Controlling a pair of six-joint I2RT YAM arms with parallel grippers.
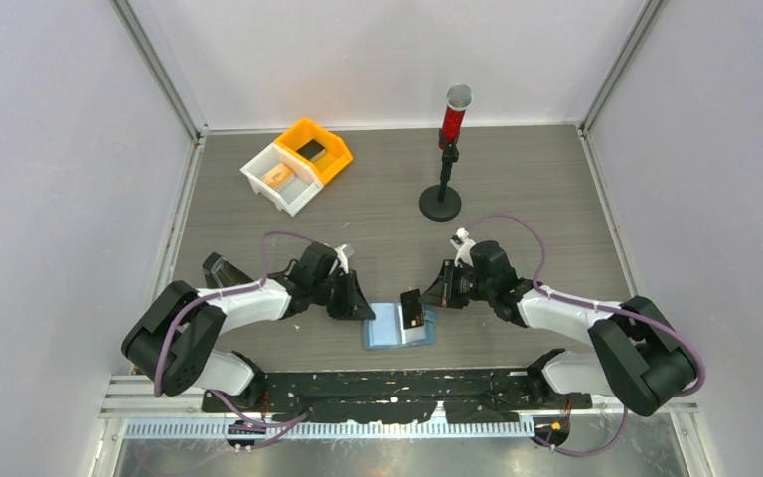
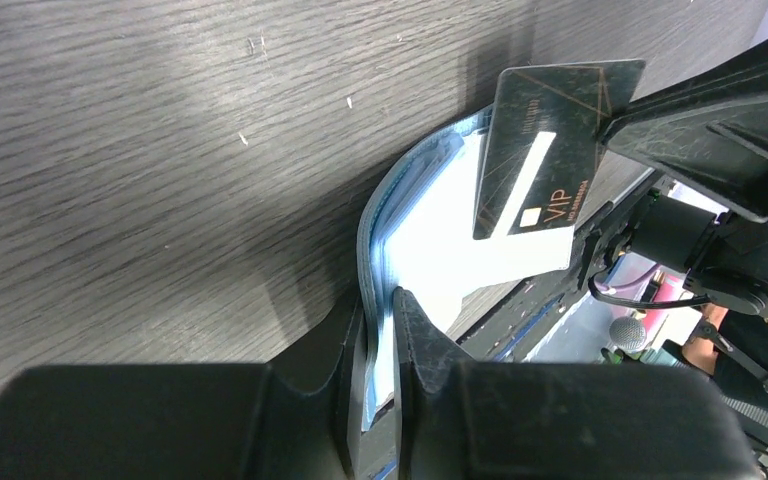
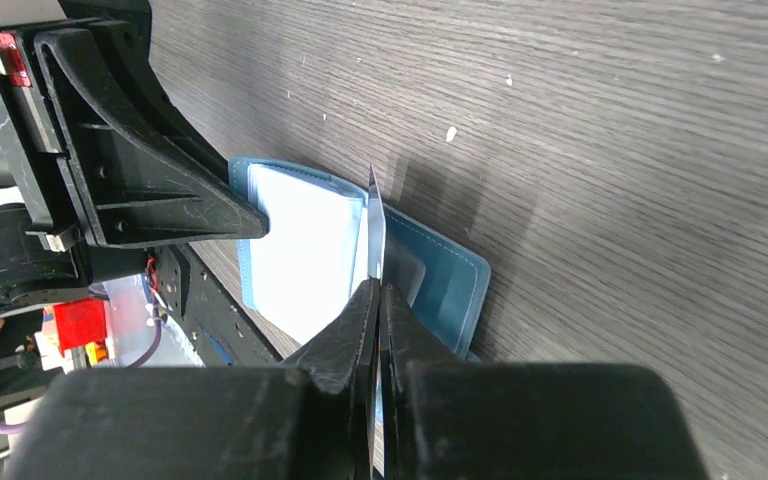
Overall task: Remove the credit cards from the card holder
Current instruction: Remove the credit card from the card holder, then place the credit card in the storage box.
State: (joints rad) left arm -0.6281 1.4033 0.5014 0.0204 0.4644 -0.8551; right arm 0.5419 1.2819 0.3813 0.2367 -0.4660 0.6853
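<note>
The light-blue card holder (image 1: 389, 330) lies open on the table in front of the arm bases. My left gripper (image 1: 362, 309) is shut on its left edge, and the left wrist view shows the blue layers pinched between the jaws (image 2: 380, 305). My right gripper (image 1: 427, 297) is shut on a dark grey-black credit card (image 1: 412, 310) marked VIP (image 2: 550, 150), held tilted over the open card holder (image 2: 430, 240). In the right wrist view (image 3: 378, 292) this card shows edge-on (image 3: 374, 215) above the card holder (image 3: 300, 250). An orange-tan card (image 1: 278, 175) lies in the white bin.
An orange bin (image 1: 330, 139) with a dark flat item (image 1: 310, 149) and a white bin (image 1: 258, 167) stand joined at the back left. A red and black microphone (image 1: 450, 119) on a round-based stand (image 1: 440, 205) stands at the back middle. Walls enclose the table on three sides.
</note>
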